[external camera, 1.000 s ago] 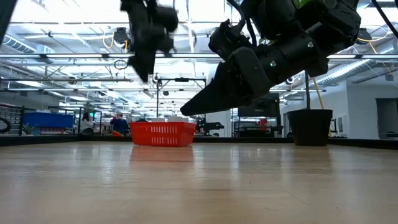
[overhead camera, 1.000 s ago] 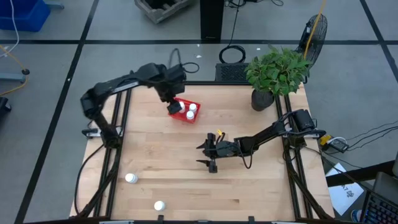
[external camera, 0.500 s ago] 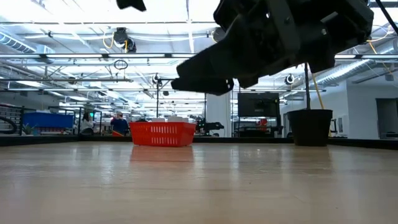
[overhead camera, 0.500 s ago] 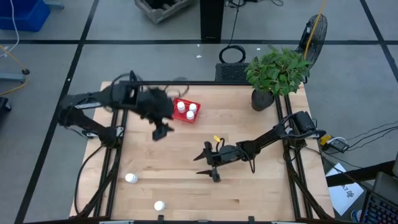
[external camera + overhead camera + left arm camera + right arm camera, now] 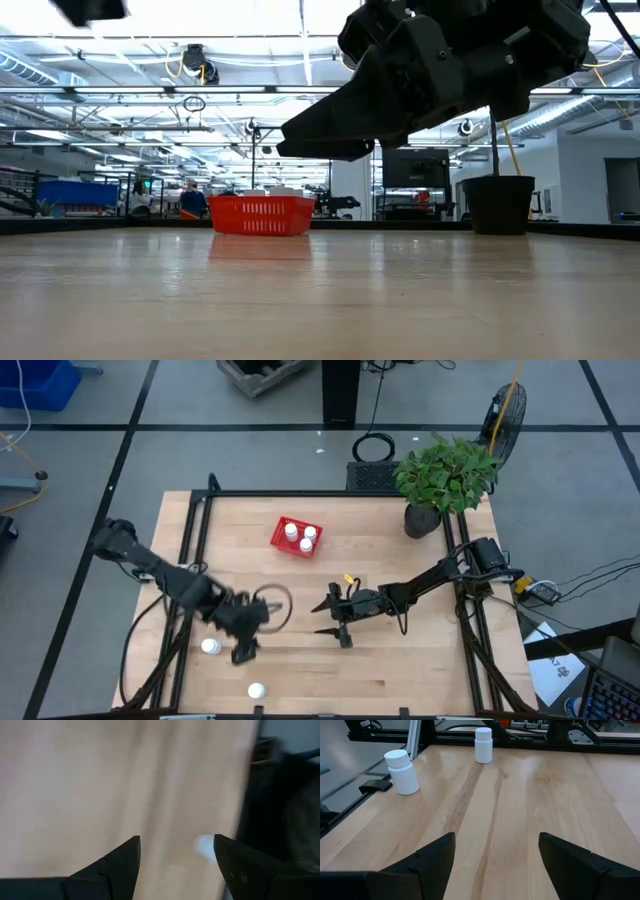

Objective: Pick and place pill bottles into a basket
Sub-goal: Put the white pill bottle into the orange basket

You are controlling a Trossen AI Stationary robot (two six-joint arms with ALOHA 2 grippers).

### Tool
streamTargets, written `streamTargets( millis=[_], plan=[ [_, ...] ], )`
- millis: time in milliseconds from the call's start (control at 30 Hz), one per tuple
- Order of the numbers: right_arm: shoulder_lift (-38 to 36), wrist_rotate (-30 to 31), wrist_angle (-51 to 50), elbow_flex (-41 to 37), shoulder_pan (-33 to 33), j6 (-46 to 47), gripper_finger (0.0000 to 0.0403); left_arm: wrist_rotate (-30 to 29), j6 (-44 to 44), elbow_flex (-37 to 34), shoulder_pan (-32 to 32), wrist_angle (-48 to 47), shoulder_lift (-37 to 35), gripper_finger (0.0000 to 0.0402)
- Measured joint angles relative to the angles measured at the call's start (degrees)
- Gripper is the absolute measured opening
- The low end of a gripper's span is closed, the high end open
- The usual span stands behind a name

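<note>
The red basket (image 5: 284, 526) sits far of the table's middle with three white pill bottles (image 5: 300, 537) inside; it also shows in the low view (image 5: 262, 214). Two more pill bottles stand upright on the wood near the near left corner: one (image 5: 210, 647) by the left rail, one (image 5: 257, 690) by the near edge. My left gripper (image 5: 240, 653) hangs open just right of the first bottle, and the second is a white blur (image 5: 204, 845) ahead of its fingers (image 5: 175, 840). My right gripper (image 5: 335, 622) stands open at mid-table, pointing left toward both bottles (image 5: 401, 771) (image 5: 483, 744).
A potted plant (image 5: 445, 480) in a black pot (image 5: 498, 205) stands at the far right corner. Black rails (image 5: 185, 550) run along the table's left and right sides. Bare wood lies between my right gripper and the near edge.
My left gripper has swung fast from above the basket toward the table's near left, ending beside the bottle by the left rail, its fingers still apart. My right gripper has stayed in place and tipped slightly more level.
</note>
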Motion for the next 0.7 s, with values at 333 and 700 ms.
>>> streamTargets(
  millis=[333,700],
  plan=[
    [0.0,2.9,0.4,0.0,0.0,0.0,0.0277,-5.4,-16.0,-12.8,-13.0,30.3,0.0,0.0257],
    [0.0,2.8,0.0,0.0,-0.7,-0.4,0.0276,-23.0,-5.0,-5.5,-18.7,31.7,2.7,0.0257]
  ],
)
